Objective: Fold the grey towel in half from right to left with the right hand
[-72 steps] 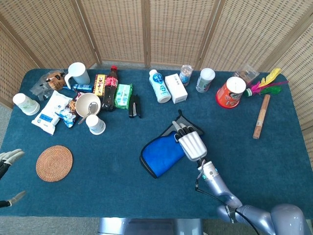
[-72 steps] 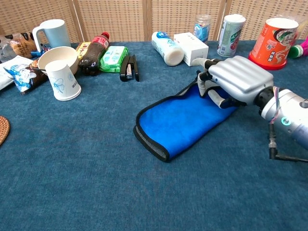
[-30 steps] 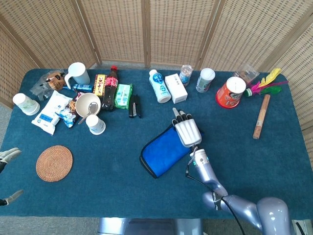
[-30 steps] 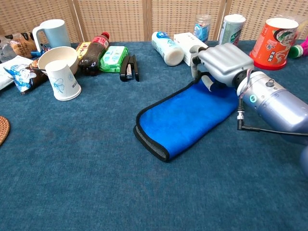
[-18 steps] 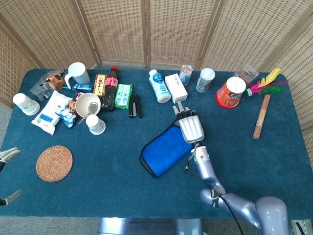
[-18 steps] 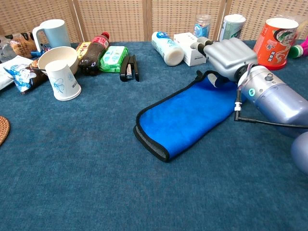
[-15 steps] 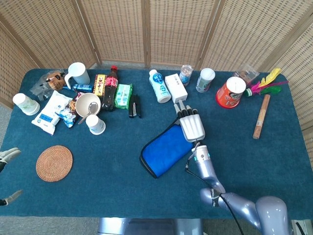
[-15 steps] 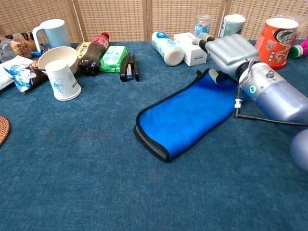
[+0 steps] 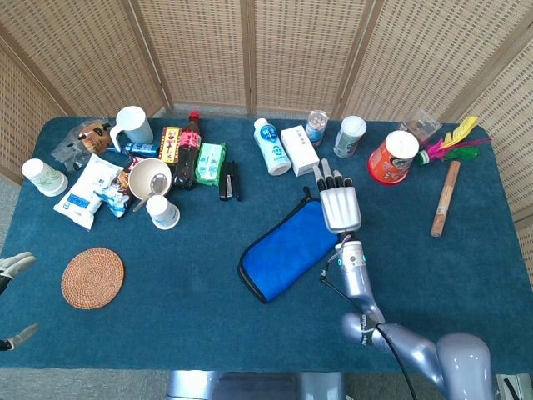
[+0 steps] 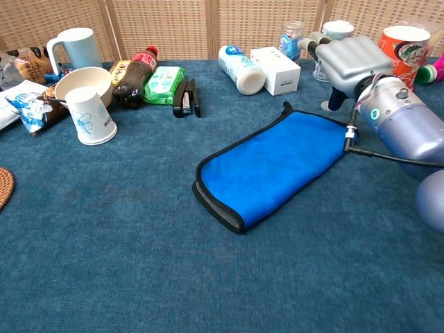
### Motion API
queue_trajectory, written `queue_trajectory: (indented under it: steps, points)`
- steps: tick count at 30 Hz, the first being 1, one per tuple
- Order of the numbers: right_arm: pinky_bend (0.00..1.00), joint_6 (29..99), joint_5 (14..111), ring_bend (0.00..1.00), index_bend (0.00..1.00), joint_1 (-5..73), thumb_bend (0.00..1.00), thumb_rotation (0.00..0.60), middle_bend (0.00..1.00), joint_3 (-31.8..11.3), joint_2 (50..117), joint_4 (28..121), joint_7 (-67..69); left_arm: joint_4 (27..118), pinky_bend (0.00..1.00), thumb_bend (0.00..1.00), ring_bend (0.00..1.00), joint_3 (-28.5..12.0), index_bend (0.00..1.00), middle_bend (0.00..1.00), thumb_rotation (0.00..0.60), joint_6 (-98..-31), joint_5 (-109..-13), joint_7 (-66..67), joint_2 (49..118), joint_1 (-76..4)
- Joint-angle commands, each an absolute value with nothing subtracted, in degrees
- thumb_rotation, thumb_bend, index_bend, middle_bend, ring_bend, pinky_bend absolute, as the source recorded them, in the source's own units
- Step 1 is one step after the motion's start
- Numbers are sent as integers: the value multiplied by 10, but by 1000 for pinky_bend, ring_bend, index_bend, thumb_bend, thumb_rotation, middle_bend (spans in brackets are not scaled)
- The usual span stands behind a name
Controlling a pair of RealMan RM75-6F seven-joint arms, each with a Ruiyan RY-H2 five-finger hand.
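Our right hand (image 9: pixel 341 206), fingers apart and empty, hovers beside the folded blue, grey-edged towel (image 10: pixel 273 166) on the blue carpeted surface (image 10: pixel 125 229).

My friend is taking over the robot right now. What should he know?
Right hand: open, holding nothing, lifted beside the towel's far right end.
Left hand: at the table's left edge, barely visible; state unclear.
Towel: lies folded in the middle of the table, blue side up, grey-edged layers stacked at its near end.
Done: the fold looks finished.
Left: probably just bring the right arm back.

1 towel (image 9: pixel 287 250), 2 paper cups (image 9: pixel 163 212).
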State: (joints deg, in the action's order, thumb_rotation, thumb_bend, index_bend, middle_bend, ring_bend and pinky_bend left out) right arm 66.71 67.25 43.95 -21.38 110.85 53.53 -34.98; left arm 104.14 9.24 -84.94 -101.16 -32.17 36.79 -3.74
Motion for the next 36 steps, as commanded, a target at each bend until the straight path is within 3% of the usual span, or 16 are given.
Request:
queue_trajectory:
  steps: [1, 17, 19, 20, 22, 24, 26, 30, 36]
  points:
    - [396, 668, 685, 217, 1, 432, 86, 600, 25, -200, 1094, 558, -330, 1041, 55, 313, 0, 93, 54, 0, 600, -849, -1012, -322, 368, -38]
    - [392, 709, 809, 217, 32, 376, 0, 600, 55, -108, 959, 708, -196, 1048, 56, 312, 0, 92, 54, 0, 600, -843, -1011, -307, 371, -40]
    - [386, 747, 859, 204, 33, 368, 0, 600, 53, -92, 925, 711, -176, 1049, 56, 313, 0, 89, 54, 0, 600, -847, -1004, -302, 373, -38]
    - [377, 814, 931, 179, 30, 358, 0, 595, 46, -72, 890, 700, -154, 1051, 56, 313, 0, 86, 54, 0, 600, -851, -992, -292, 374, -34]
    - [335, 877, 990, 99, 14, 341, 0, 518, 22, -45, 857, 680, -96, 1057, 55, 312, 0, 81, 52, 0, 600, -857, -978, -275, 379, -29]
    - [248, 910, 1002, 15, 0, 318, 0, 377, 1, -33, 832, 687, -62, 1061, 52, 312, 0, 77, 48, 0, 600, -862, -966, -260, 384, -23]
    - [192, 940, 996, 0, 0, 289, 0, 319, 0, -27, 806, 721, -48, 1064, 49, 311, 0, 74, 44, 0, 600, -867, -953, -245, 388, -17]
    - [170, 969, 970, 0, 0, 239, 0, 295, 0, -20, 755, 793, -37, 1067, 40, 303, 0, 71, 44, 0, 600, -878, -936, -225, 394, -5]
    - [155, 985, 944, 0, 0, 188, 0, 283, 0, -10, 696, 851, -26, 1062, 10, 177, 0, 67, 15, 0, 600, -907, -926, -191, 410, 18]
